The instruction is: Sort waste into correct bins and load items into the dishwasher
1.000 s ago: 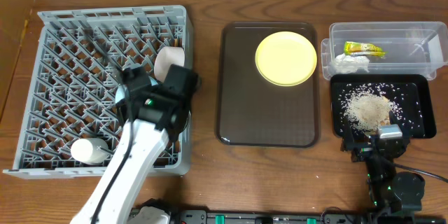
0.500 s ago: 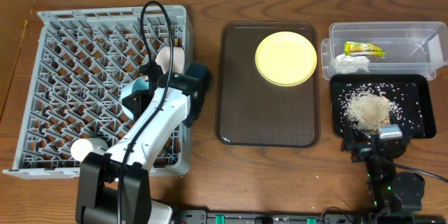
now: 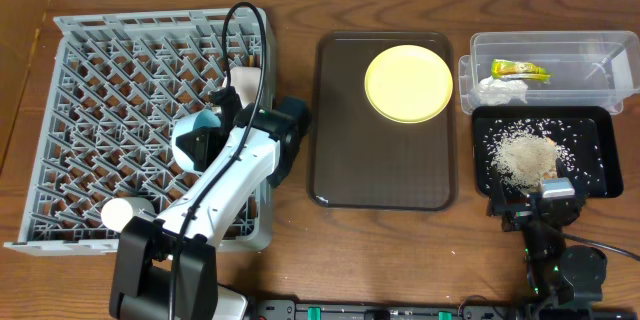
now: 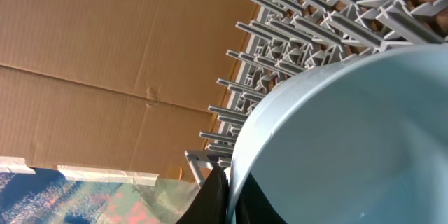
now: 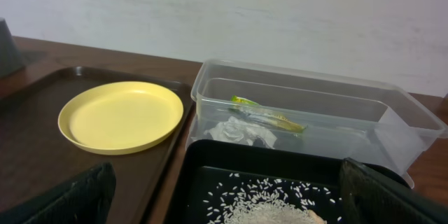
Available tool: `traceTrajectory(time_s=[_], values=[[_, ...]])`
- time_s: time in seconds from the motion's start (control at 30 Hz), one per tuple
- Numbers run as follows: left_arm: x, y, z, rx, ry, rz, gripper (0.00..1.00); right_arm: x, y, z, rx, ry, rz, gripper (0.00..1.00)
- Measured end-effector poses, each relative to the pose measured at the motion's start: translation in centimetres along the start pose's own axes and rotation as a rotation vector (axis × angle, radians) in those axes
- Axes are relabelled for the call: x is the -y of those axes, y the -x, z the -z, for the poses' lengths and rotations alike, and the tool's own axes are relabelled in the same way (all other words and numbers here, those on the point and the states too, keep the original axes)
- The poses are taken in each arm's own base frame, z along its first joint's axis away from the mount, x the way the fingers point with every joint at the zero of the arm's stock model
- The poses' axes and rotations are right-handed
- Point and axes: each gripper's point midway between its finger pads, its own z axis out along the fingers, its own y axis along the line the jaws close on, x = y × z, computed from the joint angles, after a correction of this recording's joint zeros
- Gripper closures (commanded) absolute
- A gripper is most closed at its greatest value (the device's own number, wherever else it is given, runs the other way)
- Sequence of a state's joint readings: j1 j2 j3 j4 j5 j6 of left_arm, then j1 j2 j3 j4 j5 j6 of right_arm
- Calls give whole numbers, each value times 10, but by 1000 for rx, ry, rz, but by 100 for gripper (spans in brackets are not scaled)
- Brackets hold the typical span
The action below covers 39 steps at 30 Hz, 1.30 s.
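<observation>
My left gripper [image 4: 229, 183] is shut on the rim of the light-blue bowl [image 4: 350, 140], one finger inside and one outside. In the overhead view that bowl [image 3: 190, 142] is held tilted over the right part of the grey dishwasher rack [image 3: 100, 80]. A white bowl [image 3: 245, 85] leans in the rack just behind it, and a white cup [image 3: 125, 213] lies near the rack's front. The yellow plate [image 3: 408, 83] rests on the brown tray [image 3: 340, 170]. My right gripper [image 5: 227, 203] is open over the near end of the black bin [image 5: 210, 157], which holds rice scraps [image 5: 273, 206].
The clear bin [image 3: 585, 85] at the back right holds the yellow-green wrapper [image 3: 520, 70] and the white tissue [image 3: 500, 88]. The black bin [image 3: 595, 175] sits just in front of it. Brown cardboard [image 4: 105, 63] walls the table's left side.
My left arm has come down and shifted slightly right over the rack with the light-blue bowl, which now shows beside the wrist. The right arm has not moved.
</observation>
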<state>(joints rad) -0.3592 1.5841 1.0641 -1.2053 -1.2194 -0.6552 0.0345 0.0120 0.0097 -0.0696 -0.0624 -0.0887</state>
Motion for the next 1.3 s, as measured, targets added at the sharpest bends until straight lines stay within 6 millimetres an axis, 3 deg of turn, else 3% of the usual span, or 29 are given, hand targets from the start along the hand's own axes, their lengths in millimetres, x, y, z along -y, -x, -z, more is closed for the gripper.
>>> traceTrajectory(time_s=[1.3], values=[[9,-7,1,-42,-53,29,92,0,0,0,0,0,0,1]])
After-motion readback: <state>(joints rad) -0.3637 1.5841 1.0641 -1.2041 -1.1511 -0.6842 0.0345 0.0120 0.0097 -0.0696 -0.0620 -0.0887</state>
